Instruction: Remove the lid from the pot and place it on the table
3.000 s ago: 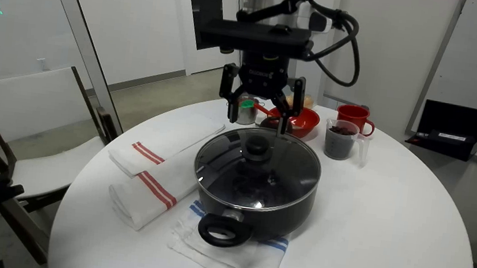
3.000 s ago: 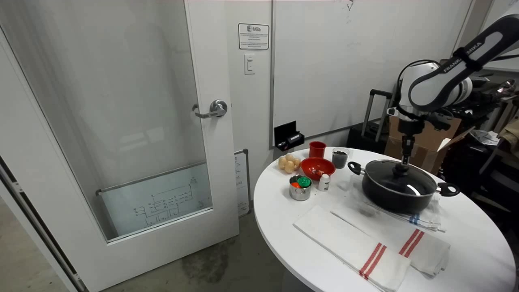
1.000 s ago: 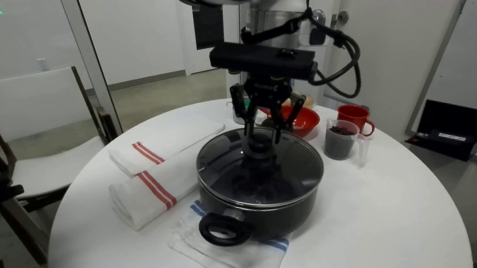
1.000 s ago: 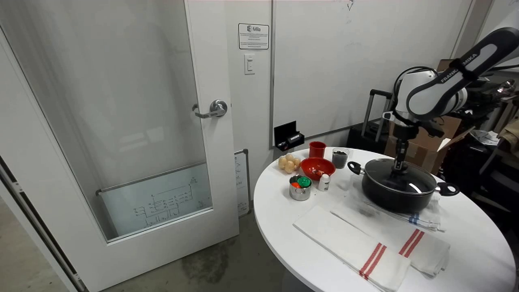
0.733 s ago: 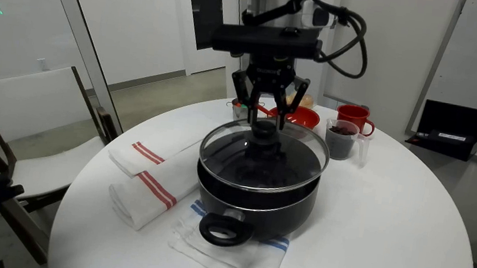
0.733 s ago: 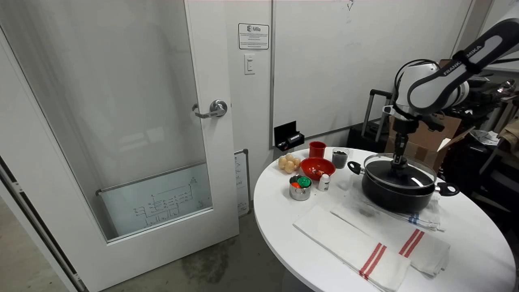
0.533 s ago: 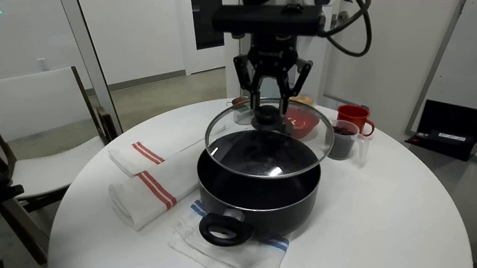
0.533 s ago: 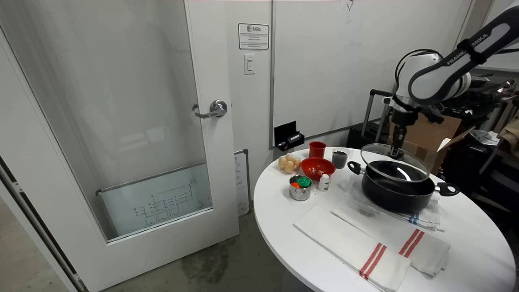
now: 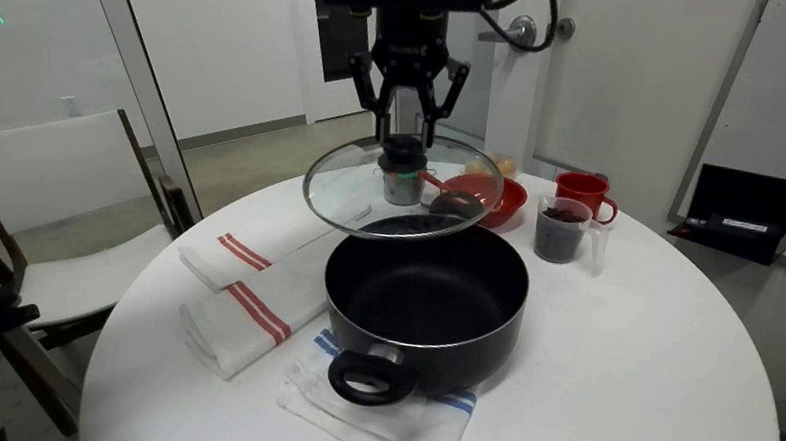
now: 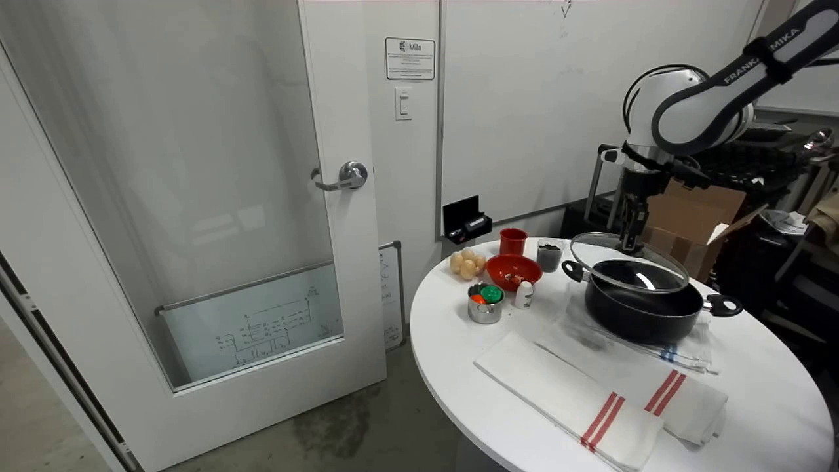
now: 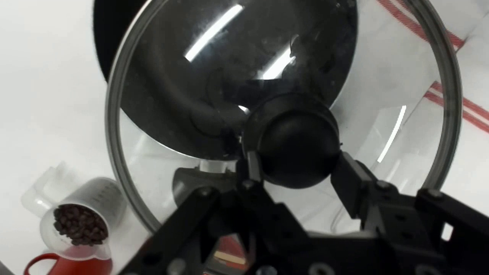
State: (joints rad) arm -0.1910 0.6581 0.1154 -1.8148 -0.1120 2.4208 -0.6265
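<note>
White with blue stripes, a folded cloth (image 9: 376, 437) lies near the front of the round desk (image 9: 625, 395), and the wide black pot (image 9: 454, 368) sits on it, one loop handle (image 9: 398, 380) facing forward. Beside the pot, two more white cloths (image 9: 239, 332), striped in red, lie folded next to each other. The lid (image 9: 394, 213), clear glass in a metal rim, hangs raised above the pot, well up from the desk, and the pot's dark inside shows beneath it. The claw (image 9: 405, 133) is drawn in narrow about the black knob (image 9: 403, 155), gripping it from both sides, and so holds the lid up. In the wrist view the lid is off-centre over the pot, whose edge shows past the metal rim. Whether the glass hangs quite level, I cannot fairly tell from these angles.

Farther back, a clear measuring cup (image 9: 558, 241) holds small dark pieces (image 9: 564, 215), with a red mug (image 9: 583, 190) just behind it and a red bowl (image 9: 514, 202) near. In an exterior view, a metal cup (image 10: 485, 313) with green and orange things (image 10: 491, 294) inside stands by the bowl, next to a small white bottle (image 10: 524, 296); pale roundish things (image 10: 467, 263) sit in a cluster just beside the bowl. Past the desk are a white chair (image 9: 61, 179), a cardboard box (image 10: 695, 210) and a black tray (image 10: 465, 223), then a glazed door (image 10: 216, 196) and a whiteboard (image 10: 564, 111).
</note>
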